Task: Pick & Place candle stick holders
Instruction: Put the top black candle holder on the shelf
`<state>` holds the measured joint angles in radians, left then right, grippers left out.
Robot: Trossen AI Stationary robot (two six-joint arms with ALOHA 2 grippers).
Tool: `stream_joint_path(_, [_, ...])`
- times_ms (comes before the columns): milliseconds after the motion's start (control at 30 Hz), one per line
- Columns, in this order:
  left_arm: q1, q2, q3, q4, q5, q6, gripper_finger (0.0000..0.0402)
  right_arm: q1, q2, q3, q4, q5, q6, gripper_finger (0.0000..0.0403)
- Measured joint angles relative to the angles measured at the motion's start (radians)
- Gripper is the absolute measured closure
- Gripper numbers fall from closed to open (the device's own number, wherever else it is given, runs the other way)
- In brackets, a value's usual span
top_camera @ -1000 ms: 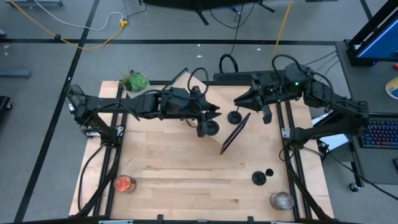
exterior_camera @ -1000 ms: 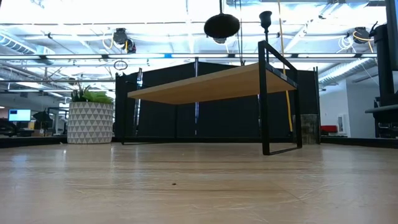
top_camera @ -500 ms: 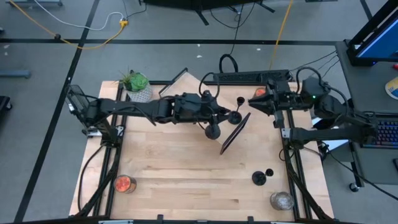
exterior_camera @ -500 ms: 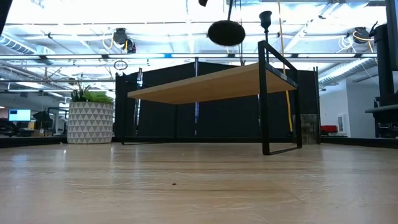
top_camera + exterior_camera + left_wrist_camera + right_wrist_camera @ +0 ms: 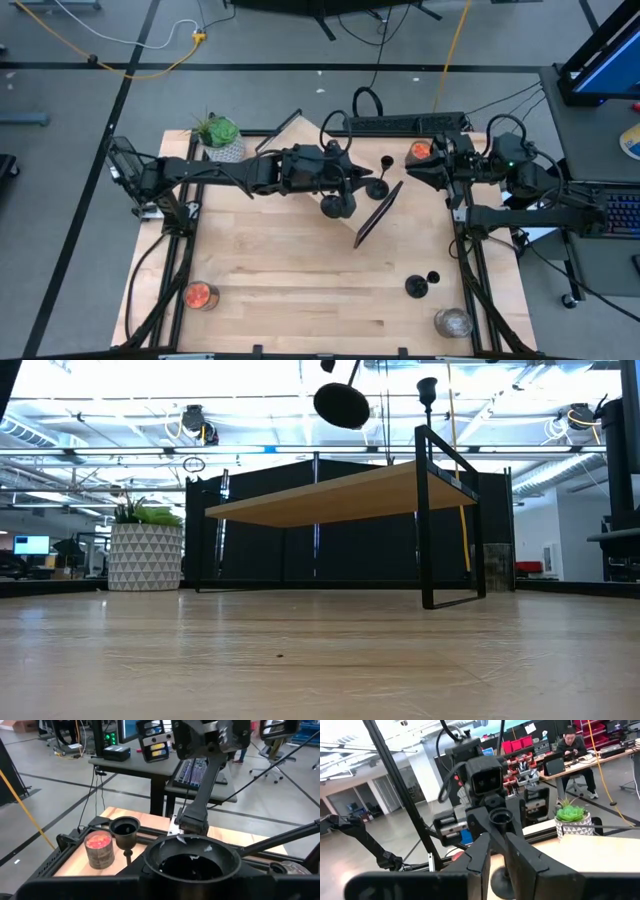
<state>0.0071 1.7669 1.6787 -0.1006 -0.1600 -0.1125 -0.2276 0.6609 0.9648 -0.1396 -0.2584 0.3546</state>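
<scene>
My left gripper (image 5: 352, 183) reaches over a small wooden shelf (image 5: 330, 495) and is shut on a black candle stick holder (image 5: 338, 204). The holder's round base (image 5: 342, 405) hangs above the shelf top. A second holder (image 5: 380, 180) stands by its base on the shelf's right end; its cup also shows in the low view (image 5: 427, 385) and the left wrist view (image 5: 125, 827). A third holder (image 5: 417, 285) stands on the table at the near right. My right gripper (image 5: 420, 168) is shut on nothing, off the shelf's right end. My left gripper holds the holder at its cup end (image 5: 190, 852), coming in roughly level from the table's left. The gripper's own body hides the fingers on it. The holder hangs tilted, its stem slanting down, and its base (image 5: 337, 207) is clear of the shelf.
The shelf's black end frame (image 5: 377, 213) drops to the table at its right end. A potted plant (image 5: 218, 133) stands far left. An orange candle jar (image 5: 420, 150) sits far right and another (image 5: 200, 295) near left. A glass jar (image 5: 452, 322) is near right.
My right gripper has drawn back from the standing holder toward the table's right edge, leaving it upright on the shelf. My left gripper has reached farther toward the right and sunk a little with its holder, whose hanging base has swung.
</scene>
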Motion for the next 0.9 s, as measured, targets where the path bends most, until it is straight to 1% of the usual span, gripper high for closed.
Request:
stream_joint_path(133, [0.000, 0.000, 0.000, 0.018, 0.000, 0.005, 0.0323, 0.000, 0.000, 0.000, 0.001, 0.000, 0.000, 0.0349])
stream_joint_path(233, [0.000, 0.024, 0.001, 0.070, 0.000, 0.027, 0.0322, 0.000, 0.000, 0.000, 0.001, -0.003, 0.000, 0.0349])
stream_joint_path(500, [0.002, 0.089, 0.000, 0.139, 0.003, 0.096, 0.0323, 0.000, 0.000, 0.000, -0.007, -0.004, 0.005, 0.0349])
stream_joint_path(667, [0.019, 0.121, 0.000, 0.200, 0.004, 0.093, 0.0318, 0.000, 0.000, 0.000, -0.007, -0.005, 0.012, 0.0349])
stream_joint_path(900, [0.027, 0.143, 0.000, 0.261, 0.030, 0.108, 0.0323, 0.000, 0.000, 0.000, -0.031, -0.007, 0.026, 0.0349])
